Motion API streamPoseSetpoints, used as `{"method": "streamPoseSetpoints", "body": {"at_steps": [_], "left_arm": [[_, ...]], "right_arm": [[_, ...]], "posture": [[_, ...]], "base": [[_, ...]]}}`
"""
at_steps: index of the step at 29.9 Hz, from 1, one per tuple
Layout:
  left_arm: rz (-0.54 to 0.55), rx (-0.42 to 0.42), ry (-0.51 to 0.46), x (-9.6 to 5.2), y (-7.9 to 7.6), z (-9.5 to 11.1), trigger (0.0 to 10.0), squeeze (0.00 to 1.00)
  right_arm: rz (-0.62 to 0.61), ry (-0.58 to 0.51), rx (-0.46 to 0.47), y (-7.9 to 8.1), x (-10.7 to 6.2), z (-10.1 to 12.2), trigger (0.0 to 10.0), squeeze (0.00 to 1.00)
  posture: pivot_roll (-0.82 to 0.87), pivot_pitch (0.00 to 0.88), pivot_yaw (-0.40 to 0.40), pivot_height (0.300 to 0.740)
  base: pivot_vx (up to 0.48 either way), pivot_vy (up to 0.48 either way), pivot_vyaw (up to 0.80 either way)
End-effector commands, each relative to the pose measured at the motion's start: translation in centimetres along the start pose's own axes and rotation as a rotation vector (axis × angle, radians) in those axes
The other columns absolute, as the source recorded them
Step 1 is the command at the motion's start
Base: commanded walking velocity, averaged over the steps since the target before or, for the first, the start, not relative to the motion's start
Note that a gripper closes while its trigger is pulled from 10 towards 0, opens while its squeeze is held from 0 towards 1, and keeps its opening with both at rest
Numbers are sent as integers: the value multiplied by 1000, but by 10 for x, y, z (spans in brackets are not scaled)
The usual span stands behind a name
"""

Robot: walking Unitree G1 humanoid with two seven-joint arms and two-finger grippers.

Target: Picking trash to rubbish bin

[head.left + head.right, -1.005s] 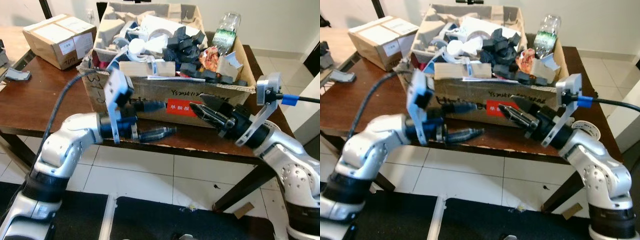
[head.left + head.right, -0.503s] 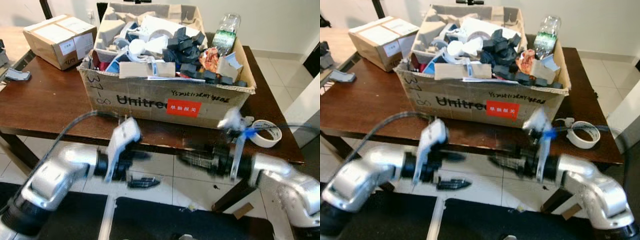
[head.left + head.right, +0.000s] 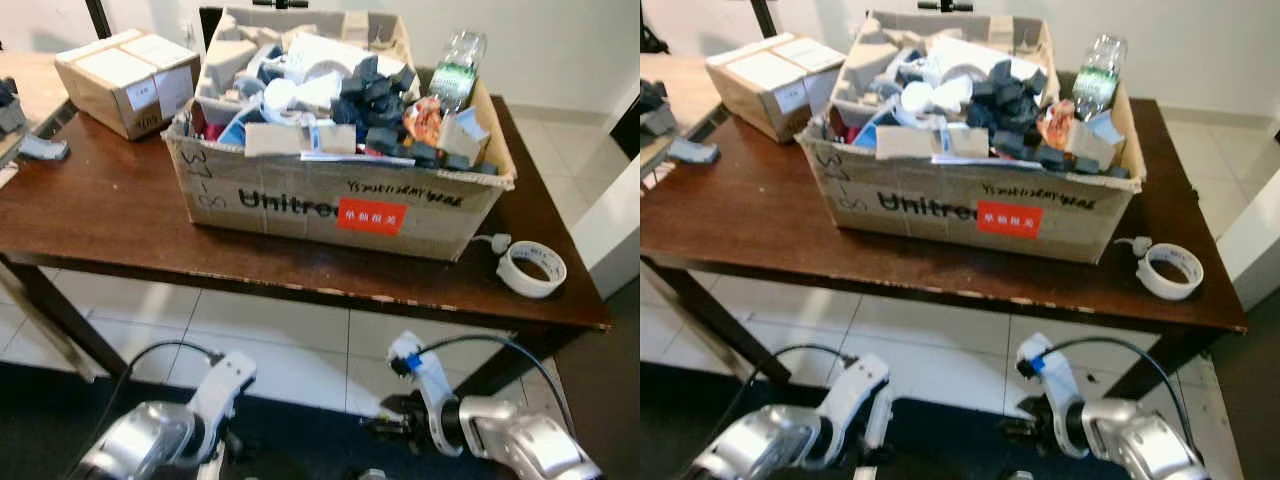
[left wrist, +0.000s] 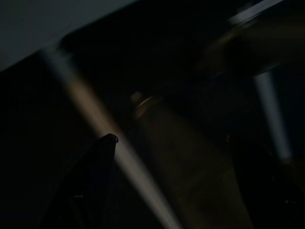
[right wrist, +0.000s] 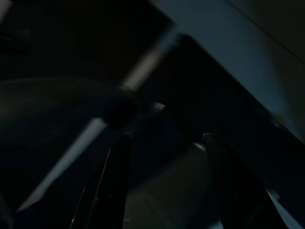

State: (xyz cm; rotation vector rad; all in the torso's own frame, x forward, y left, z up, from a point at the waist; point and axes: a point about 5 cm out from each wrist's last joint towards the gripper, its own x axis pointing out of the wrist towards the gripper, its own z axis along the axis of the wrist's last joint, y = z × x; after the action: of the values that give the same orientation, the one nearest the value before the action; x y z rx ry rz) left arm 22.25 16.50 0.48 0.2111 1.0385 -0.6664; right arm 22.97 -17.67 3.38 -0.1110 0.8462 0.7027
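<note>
While both arms hung low below the table edge, the right gripper (image 5: pixel 164 183) had its two fingers spread with nothing between them; I couldn't tell how the left gripper (image 3: pixel 225 450) stood. Above them, the trash-heaped cardboard box (image 3: pixel 340 195) sat on the brown table (image 3: pixel 110 215), a tape roll (image 3: pixel 532 268) just beside it.

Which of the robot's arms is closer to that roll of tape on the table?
The right. The right gripper hangs low beneath the table's front edge, well to the left of the tape roll on the table's right end. The left gripper is also low, but farther off to the left.
</note>
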Motion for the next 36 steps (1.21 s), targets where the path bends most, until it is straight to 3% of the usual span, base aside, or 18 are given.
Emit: {"method": "streamPoseSetpoints", "body": {"at_steps": [1,3,6,7,9,13,18,23,29,36], "left_arm": [[79,5,55,7,5,-15,10000,0],[105,20,72,10,7,-20,10000,0],[244,54,-50,26,15,-21,10000,0],[244,54,-50,26,15,-21,10000,0],[313,0,-85,33,18,-27,10000,0],[379,-71,-95,37,21,-39,10000,0],[438,-107,-129,39,22,-48,10000,0],[445,-128,-139,41,21,-51,10000,0],[437,-138,-126,46,15,-59,10000,0],[441,-178,-132,48,14,-61,10000,0]], "right_arm": [[-79,45,28,-3,11,-17,10000,0],[-107,43,57,-4,16,-22,10000,0],[-253,60,230,-7,38,-54,10000,0],[-253,60,230,-7,38,-54,10000,0],[-376,90,332,-8,46,-76,10000,0],[-483,150,422,-5,48,-102,10000,0],[-509,168,429,5,52,-115,10000,0],[-526,157,436,4,54,-117,10000,0],[-558,146,450,-1,49,-124,10000,0],[-529,121,441,0,50,-124,10000,0]], "posture": [[51,95,1,740],[51,95,1,740],[54,91,0,740],[54,91,0,740],[50,97,5,740],[56,105,4,740],[56,120,4,740],[53,124,4,740],[52,127,3,740],[53,124,-1,740]], "base": [[0,0,0],[0,0,0],[0,0,0],[0,0,0],[0,0,0],[0,0,0],[0,0,0],[0,0,-86],[0,0,-800],[0,0,0]]}}
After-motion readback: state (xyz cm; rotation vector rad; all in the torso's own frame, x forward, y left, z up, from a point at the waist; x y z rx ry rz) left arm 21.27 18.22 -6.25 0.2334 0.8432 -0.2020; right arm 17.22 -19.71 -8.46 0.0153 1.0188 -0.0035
